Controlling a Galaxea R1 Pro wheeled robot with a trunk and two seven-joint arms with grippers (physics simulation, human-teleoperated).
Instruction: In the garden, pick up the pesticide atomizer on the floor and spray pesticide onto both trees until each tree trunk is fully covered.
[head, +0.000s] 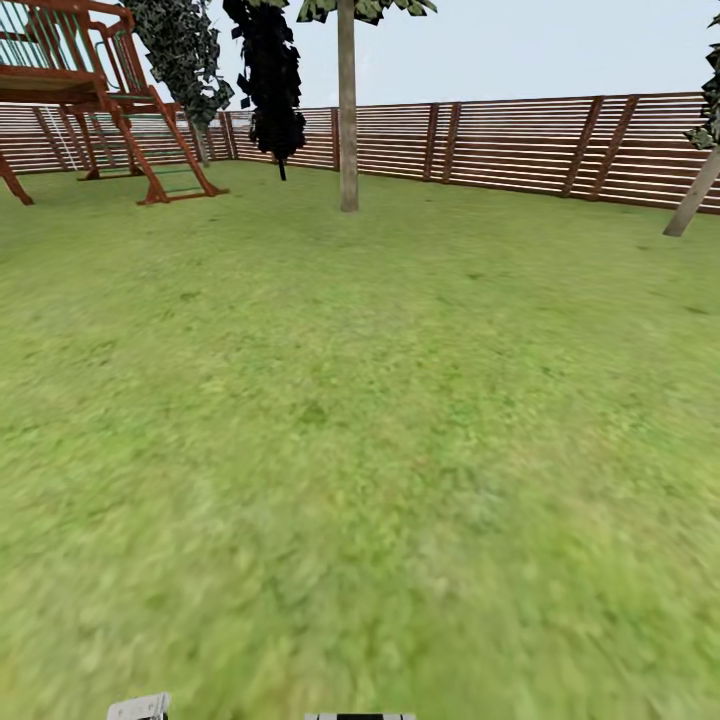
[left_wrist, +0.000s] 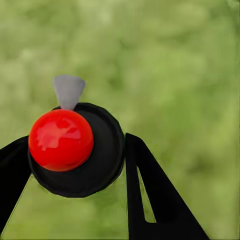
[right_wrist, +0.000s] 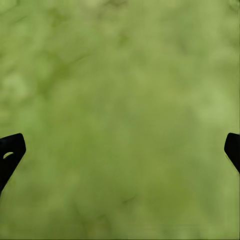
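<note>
Gripping the pesticide atomizer (left_wrist: 75, 150) between its fingers, left tool (left_wrist: 75, 170)

No writing, number, brand or sign can be read in any of the views; the pesticide atomizer (left_wrist: 75, 150), seen end-on from the left wrist, presents a plain black round body, a glossy red cap and a small grey nozzle, with no label face turned to the camera. The brown slatted fence (head: 520, 145) and the red-brown wooden play frame (head: 90, 90) in the head view bear no lettering or markings either.
</note>
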